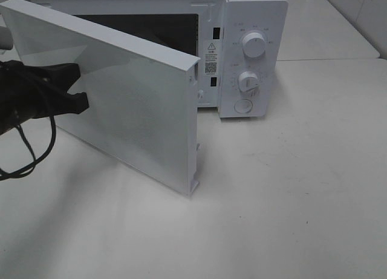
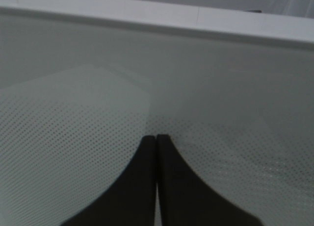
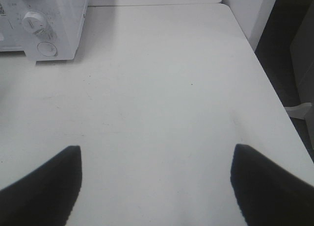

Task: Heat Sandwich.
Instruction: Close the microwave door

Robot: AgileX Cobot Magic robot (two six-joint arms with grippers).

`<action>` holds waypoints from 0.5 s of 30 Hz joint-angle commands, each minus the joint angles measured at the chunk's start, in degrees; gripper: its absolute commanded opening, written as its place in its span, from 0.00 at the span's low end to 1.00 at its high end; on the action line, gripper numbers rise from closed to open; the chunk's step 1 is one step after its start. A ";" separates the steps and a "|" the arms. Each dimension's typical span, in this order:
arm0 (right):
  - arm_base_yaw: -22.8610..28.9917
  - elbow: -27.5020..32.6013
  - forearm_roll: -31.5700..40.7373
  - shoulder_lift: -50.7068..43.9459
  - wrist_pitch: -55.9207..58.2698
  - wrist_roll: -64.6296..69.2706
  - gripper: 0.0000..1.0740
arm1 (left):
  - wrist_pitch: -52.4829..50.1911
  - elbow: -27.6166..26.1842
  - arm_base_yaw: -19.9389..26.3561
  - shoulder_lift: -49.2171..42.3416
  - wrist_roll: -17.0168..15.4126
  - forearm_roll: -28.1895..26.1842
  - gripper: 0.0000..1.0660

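Sandwich location: it is not showing in any view. The strip of cavity showing above the door is dark, and its contents cannot be told.

The white microwave oven [image 1: 251, 55] is standing at 12 o'clock on the white table [image 1: 290, 188]. Its door [image 1: 139, 109] is standing partly open, with the free edge pointing toward 6 o'clock and the hinge side lying toward 10 o'clock. On the control panel, at 3 o'clock from the cavity, the upper knob [image 1: 253, 44] is sitting above the lower knob [image 1: 248, 82], and a round button [image 1: 242, 106] is sitting below both.

The left gripper [image 2: 156, 138] is working at 9 o'clock. Its fingers are pressing together with nothing between them, and the tips are pointing at the door's dotted mesh window [image 2: 73, 138]. Contact with the pane cannot be confirmed. A black cable [image 1: 36, 152] is hanging from this arm.

The right gripper [image 3: 156, 152] is hovering over bare table with its fingers spread wide and gripping nothing.
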 commanded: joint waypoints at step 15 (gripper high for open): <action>-0.52 0.00 -0.06 -1.55 -0.80 -0.40 0.70 | 1.43 -8.94 -9.63 7.56 3.21 -9.17 0.00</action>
